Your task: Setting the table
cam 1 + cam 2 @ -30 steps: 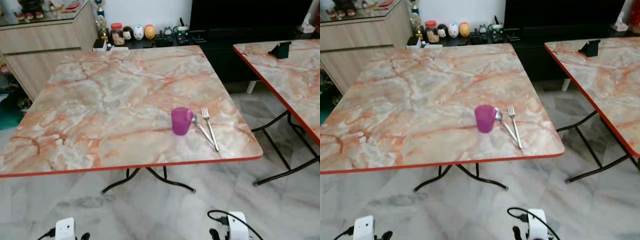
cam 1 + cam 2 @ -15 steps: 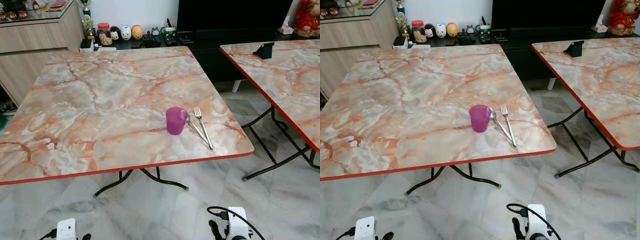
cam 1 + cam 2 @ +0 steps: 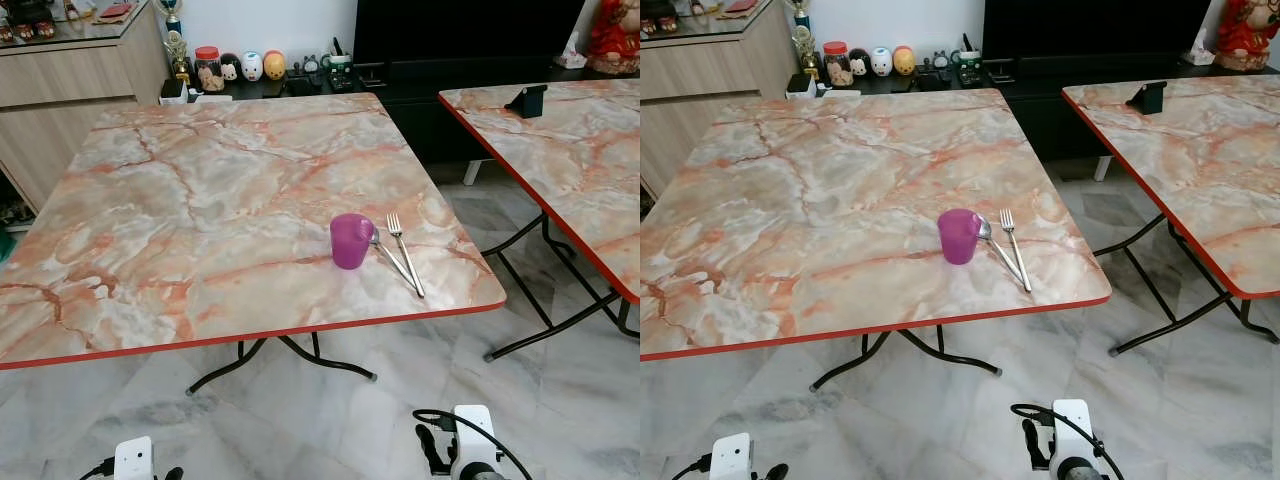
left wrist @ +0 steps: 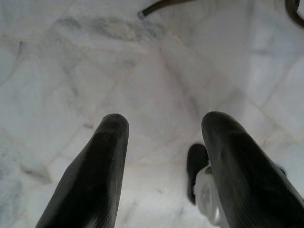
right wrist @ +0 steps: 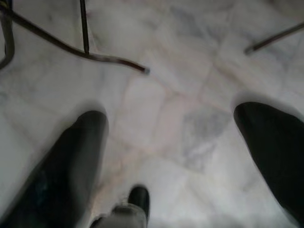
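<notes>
I saw a purple cup (image 3: 350, 240) standing upright near the desk's (image 3: 200, 200) near right corner, with a silver spoon (image 3: 392, 256) touching its right side and a fork (image 3: 405, 254) lying just right of that.

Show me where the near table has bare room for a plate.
The table is bare across its whole left and far side, from the purple cup back to the cabinet edge. It is crowded only at the near right corner, where the cup, spoon and fork sit close together. Both end effectors hang low over the floor.
</notes>
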You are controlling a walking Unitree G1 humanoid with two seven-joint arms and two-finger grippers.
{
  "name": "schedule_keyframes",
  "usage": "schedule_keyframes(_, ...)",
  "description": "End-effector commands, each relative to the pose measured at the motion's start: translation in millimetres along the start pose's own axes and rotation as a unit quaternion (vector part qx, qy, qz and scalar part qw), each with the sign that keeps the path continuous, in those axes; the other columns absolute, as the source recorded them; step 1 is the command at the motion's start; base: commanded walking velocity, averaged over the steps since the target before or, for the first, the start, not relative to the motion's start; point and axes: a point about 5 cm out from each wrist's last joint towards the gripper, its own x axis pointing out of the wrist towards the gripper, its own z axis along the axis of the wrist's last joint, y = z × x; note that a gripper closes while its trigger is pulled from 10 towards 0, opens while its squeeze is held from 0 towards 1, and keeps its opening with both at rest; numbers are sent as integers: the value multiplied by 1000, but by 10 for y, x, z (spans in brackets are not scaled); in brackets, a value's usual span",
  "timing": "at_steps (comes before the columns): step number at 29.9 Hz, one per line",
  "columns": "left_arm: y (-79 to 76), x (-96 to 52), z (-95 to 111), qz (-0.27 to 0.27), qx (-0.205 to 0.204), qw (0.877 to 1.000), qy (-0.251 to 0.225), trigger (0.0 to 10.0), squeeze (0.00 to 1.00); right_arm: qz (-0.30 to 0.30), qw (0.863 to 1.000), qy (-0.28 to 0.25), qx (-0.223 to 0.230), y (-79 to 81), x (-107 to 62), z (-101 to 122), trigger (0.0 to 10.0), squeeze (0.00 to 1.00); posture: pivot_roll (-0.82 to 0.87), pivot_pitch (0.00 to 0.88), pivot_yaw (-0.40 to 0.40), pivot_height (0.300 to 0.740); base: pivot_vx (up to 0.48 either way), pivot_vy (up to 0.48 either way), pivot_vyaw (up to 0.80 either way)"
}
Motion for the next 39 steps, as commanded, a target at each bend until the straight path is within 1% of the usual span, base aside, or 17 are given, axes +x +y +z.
schedule_keyframes(1,14,-5,-17,0,15,1000,4,10000,0,6,987,-162,-21,-48,121,704,10000,0,-64,0,16,720,0,0,0)
schedule_keyframes(2,15,-5,-17,0,15,1000,4,10000,0,3,984,-176,-27,-64,100,746,10000,0,-64,0,16,720,0,0,0)
schedule_keyframes(3,17,-6,-21,0,15,1000,5,10000,0,-13,979,-193,-68,-138,54,712,10000,0,-65,0,16,720,0,0,0)
schedule_keyframes(4,17,-6,-21,0,15,1000,5,10000,0,-13,979,-193,-68,-138,54,712,10000,0,-65,0,16,720,0,0,0)
schedule_keyframes(5,16,-6,-26,0,15,1000,6,10000,0,-20,976,-199,-84,-166,33,682,10000,0,-65,0,16,720,0,0,0)
schedule_keyframes(7,14,-7,-32,0,16,1000,8,10000,0,-19,974,-210,-86,-138,20,697,10000,0,-67,0,16,720,0,0,0)
schedule_keyframes(8,10,-7,-40,0,16,1000,10,10000,0,-12,977,-210,-43,-104,33,757,10000,0,-65,0,14,720,0,0,0)
schedule_keyframes(10,10,-8,-46,0,15,1000,11,10000,0,-7,975,-222,-22,-77,9,836,10000,0,-65,0,14,720,0,0,0)
schedule_keyframes(17,61,-23,-81,5,14,1000,17,10000,0,-31,965,-261,-17,-85,-171,959,10000,0,-66,0,14,720,0,0,0)
schedule_keyframes(21,74,-27,-87,7,14,1000,16,10000,0,-49,958,-283,16,-128,-234,1114,10000,0,-74,0,19,720,0,0,0)
schedule_keyframes(24,68,-21,-63,5,12,1000,9,10000,0,-53,948,-314,14,-137,-253,1423,10000,0,-75,0,20,720,0,0,0)
schedule_keyframes(29,40,-7,-26,1,9,1000,5,10000,0,-51,943,-328,23,-120,-202,1669,10000,0,-74,0,18,720,0,0,0)
schedule_keyframes(30,30,-3,-16,-1,4,1000,3,10000,0,-52,943,-327,35,-114,-172,1712,10000,0,-77,0,21,720,0,0,0)
schedule_keyframes(31,16,4,3,-4,5,1000,1,10000,0,-53,941,-331,53,-85,-96,1868,10000,0,-76,0,22,720,0,0,0)
schedule_keyframes(32,11,7,12,-5,12,1000,1,10000,0,-51,938,-340,48,-51,-60,2018,10000,0,-73,0,20,720,0,0,0)
schedule_keyframes(36,22,3,2,2,6,1000,1,10000,0,-34,931,-359,50,53,-46,2287,10000,0,-62,0,11,720,0,0,0)
schedule_keyframes(39,42,-9,-32,5,3,1000,5,10000,0,-24,929,-367,49,115,-59,2368,10000,0,-59,0,8,720,0,0,0)
